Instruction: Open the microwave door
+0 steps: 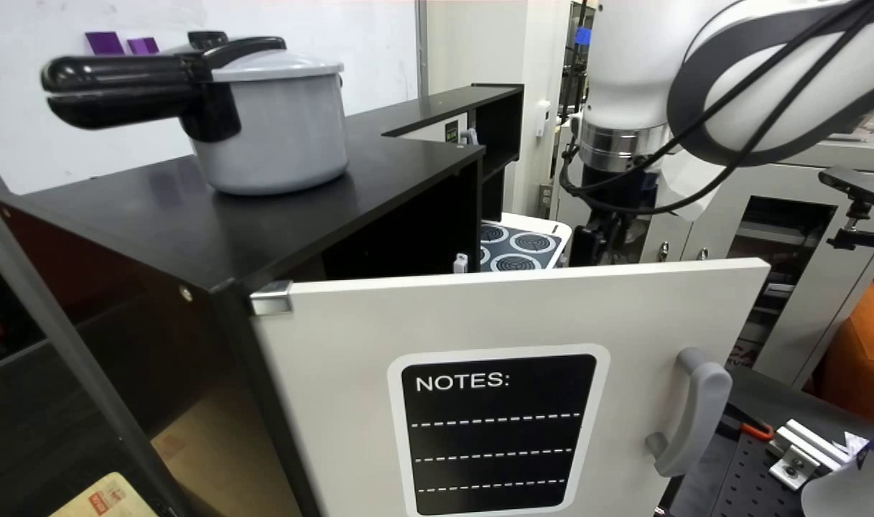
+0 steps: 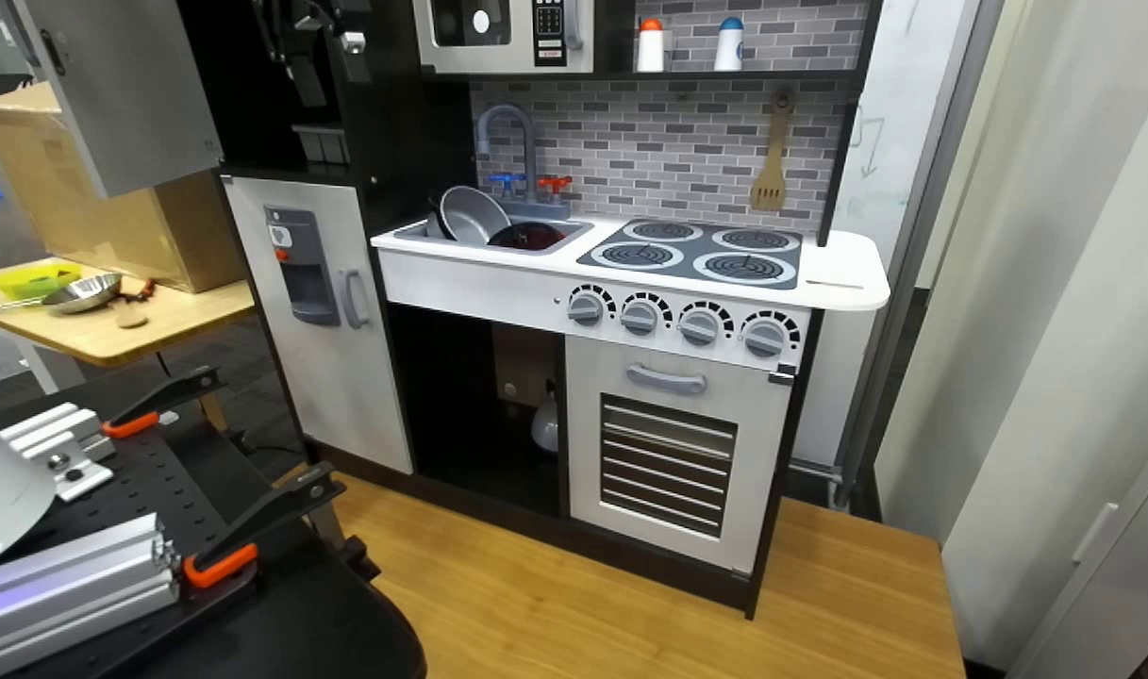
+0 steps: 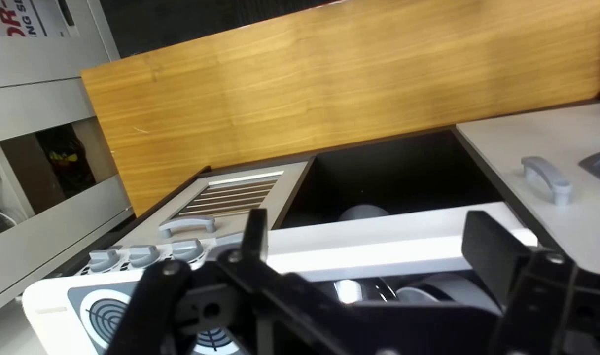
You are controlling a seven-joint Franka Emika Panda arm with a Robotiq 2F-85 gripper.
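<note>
Possible mishaps, biggest first: a lurch of the tall black panelled cabinet [image 1: 156, 208], left in an exterior view, from too hard a tug. A bump of the jointed white robot arm [image 1: 638, 72], upper right, into the flat off-white NOTES door [image 1: 505, 402], standing open across the lower middle, from too little room for a backward pull. Then a failed opening of the boxy white toy microwave [image 2: 522, 38], top centre in an exterior view, with a dark-windowed door [image 2: 470, 38], apparently shut. Likely cause: poor aim of the black two-fingered gripper [image 3: 368, 222], with jaws spread wide, nothing between, and tips over the smooth white countertop edge [image 3: 388, 250] in the wrist view; no microwave there. A fall of the round grey lidded pot [image 1: 279, 133], upper left, from a jolt to the cabinet. A slip off the slim grey microwave handle [image 2: 574, 24], from too shallow a hold. A snag of the thin black looping cables [image 1: 652, 211] on the NOTES door.

Counts, large to small: one apiece of cabinet, arm, NOTES door, microwave, gripper, pot; four round dark burners [image 2: 745, 270], right of centre in an exterior view; one microwave handle; two white cylindrical shakers [image 2: 650, 52]; four ridged grey knobs [image 2: 698, 327]; apparently two cables.
</note>
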